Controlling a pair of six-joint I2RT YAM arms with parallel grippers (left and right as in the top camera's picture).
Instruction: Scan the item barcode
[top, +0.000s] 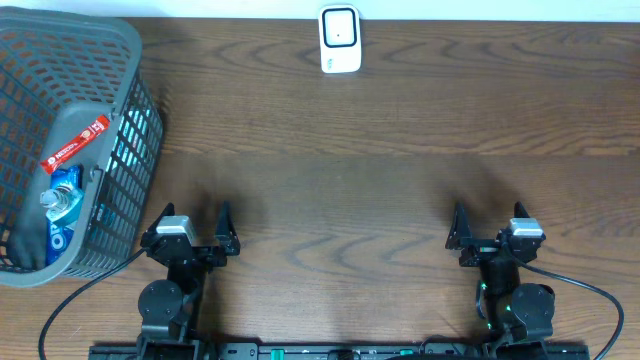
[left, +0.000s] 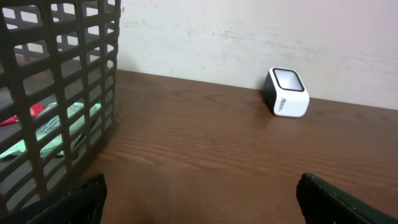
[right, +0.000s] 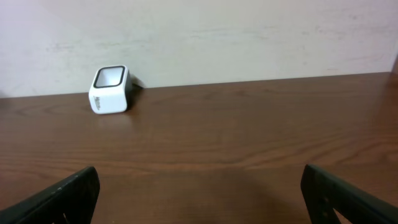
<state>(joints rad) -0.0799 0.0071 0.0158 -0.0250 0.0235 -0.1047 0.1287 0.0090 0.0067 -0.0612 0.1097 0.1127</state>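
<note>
A white barcode scanner (top: 340, 38) with a dark window stands at the far middle of the wooden table; it also shows in the left wrist view (left: 287, 93) and the right wrist view (right: 109, 90). Items lie in a grey basket (top: 60, 27) at the left: a red packet (top: 76, 144), and blue packaging (top: 62, 205) below it. My left gripper (top: 192, 225) (left: 200, 202) is open and empty beside the basket's near right corner. My right gripper (top: 487, 225) (right: 200, 199) is open and empty at the near right.
The basket's lattice wall (left: 62, 74) fills the left of the left wrist view, with something pale green behind it. A light wall runs along the table's far edge behind the scanner.
</note>
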